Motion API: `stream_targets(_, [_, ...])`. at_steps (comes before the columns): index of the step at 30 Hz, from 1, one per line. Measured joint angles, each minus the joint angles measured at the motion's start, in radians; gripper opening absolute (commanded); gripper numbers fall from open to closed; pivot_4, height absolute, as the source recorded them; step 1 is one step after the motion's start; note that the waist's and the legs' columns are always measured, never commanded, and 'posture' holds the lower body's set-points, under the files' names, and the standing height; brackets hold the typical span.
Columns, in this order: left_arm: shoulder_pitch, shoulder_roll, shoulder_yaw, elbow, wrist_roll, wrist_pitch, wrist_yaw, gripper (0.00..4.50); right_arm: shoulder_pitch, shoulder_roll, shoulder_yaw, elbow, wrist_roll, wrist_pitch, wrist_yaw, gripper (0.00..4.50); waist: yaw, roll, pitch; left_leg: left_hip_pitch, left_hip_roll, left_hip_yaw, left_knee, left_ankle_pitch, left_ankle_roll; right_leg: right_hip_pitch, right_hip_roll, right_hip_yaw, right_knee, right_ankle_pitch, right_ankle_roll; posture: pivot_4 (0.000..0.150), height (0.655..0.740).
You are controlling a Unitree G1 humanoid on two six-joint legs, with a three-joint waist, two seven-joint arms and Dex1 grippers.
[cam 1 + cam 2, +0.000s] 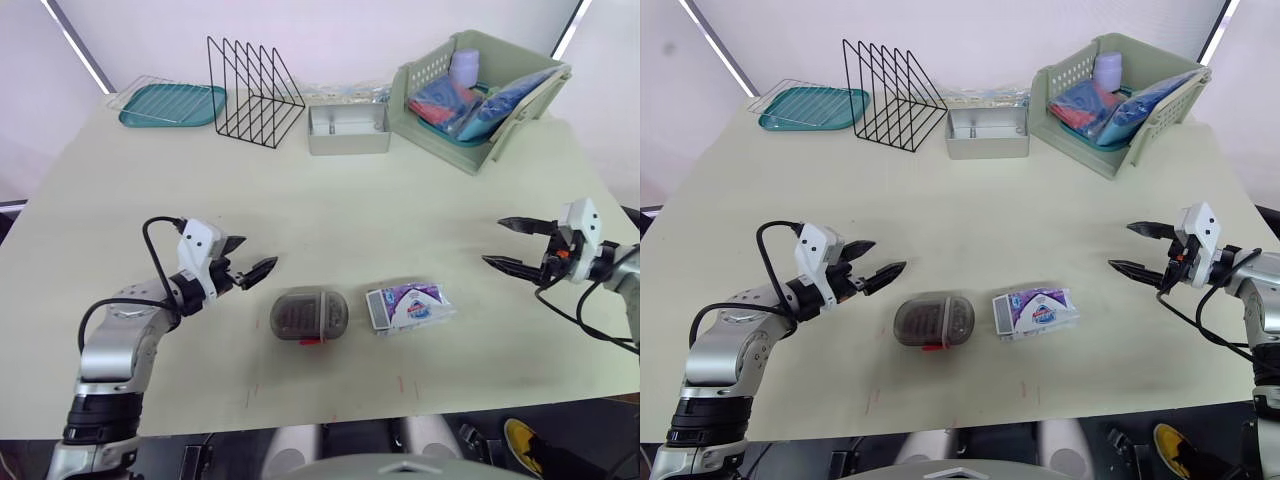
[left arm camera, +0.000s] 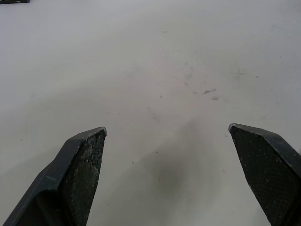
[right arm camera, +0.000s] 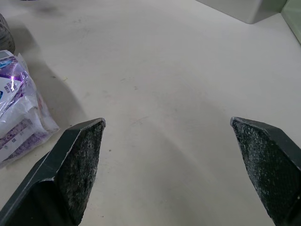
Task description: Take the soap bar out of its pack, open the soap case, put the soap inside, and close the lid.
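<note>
Starting state, nothing gripped: your left tool (image 1: 258, 252) and right tool (image 1: 493, 242) both hover just above the tabletop (image 1: 330, 210), fingers spread wide with nothing between them. The soap pack (image 1: 410, 305) lies flat near the front edge, a little right of centre. The soap case (image 1: 309, 314) sits just beside it on the left, lid down.

Each tool flanks this pair from its own side, tips pointing inward. The left is near the case; the right is farther from the pack. I judge this suits a two-handed start.

The pack looks unopened, so no step is done yet. The wire rack (image 1: 255, 95), metal tin (image 1: 348, 130) and basket (image 1: 447, 148) stand along the far edge, well apart from the work.

Likely first move: bring your right tool to the pack. The thin wrapper may slip or crumple.
</note>
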Motion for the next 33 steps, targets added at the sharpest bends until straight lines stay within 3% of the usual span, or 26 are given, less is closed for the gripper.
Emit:
stream_targets(8, [-0.037, -0.021, -0.002, 0.001, 0.0, 0.0, 0.024, 4.46, -0.003, 0.014, -0.001, 0.027, -0.049, -0.005, -0.149, 4.5, 0.001, 0.0, 0.0, 0.0, 0.0, 0.0, 0.0, 0.0, 0.0, 0.0, 0.0, 0.0, 0.0, 0.0, 0.0, 0.15, 0.74])
stream_targets(23, [-0.039, -0.021, 0.0, 0.001, -0.019, -0.006, -0.004, 4.46, -0.052, 0.006, 0.01, 0.046, -0.027, 0.003, -0.049, 4.5, -0.002, 0.0, 0.0, 0.0, 0.0, 0.0, 0.0, 0.0, 0.0, 0.0, 0.0, 0.0, 0.0, 0.0, 0.0, 0.15, 0.74])
stream_targets(26, [-0.044, 0.002, 0.001, 0.001, -0.051, -0.038, -0.075, 4.46, -0.075, -0.039, 0.049, -0.027, -0.021, 0.03, 0.039, 4.5, -0.002, 0.0, 0.0, 0.0, 0.0, 0.0, 0.0, 0.0, 0.0, 0.0, 0.0, 0.0, 0.0, 0.0, 0.0, 0.15, 0.74])
stream_targets(27, [-0.01, 0.081, -0.002, 0.001, -0.089, -0.103, -0.249, 4.46, -0.084, -0.108, 0.129, -0.102, -0.015, 0.048, 0.176, 4.5, -0.005, 0.001, 0.001, -0.001, 0.0, 0.001, -0.001, 0.0, 0.0, -0.001, 0.0, 0.0, -0.001, 0.0, 0.0, 0.15, 0.74])
stream_targets(33, [0.029, 0.205, -0.001, 0.044, -0.094, -0.337, -0.559, 4.46, -0.128, -0.179, 0.261, -0.234, 0.004, 0.111, 0.309, 4.5, -0.005, 0.001, 0.001, 0.001, 0.002, 0.001, -0.001, 0.0, 0.0, -0.001, 0.0, 0.0, -0.001, 0.0, 0.0, 0.15, 0.74])
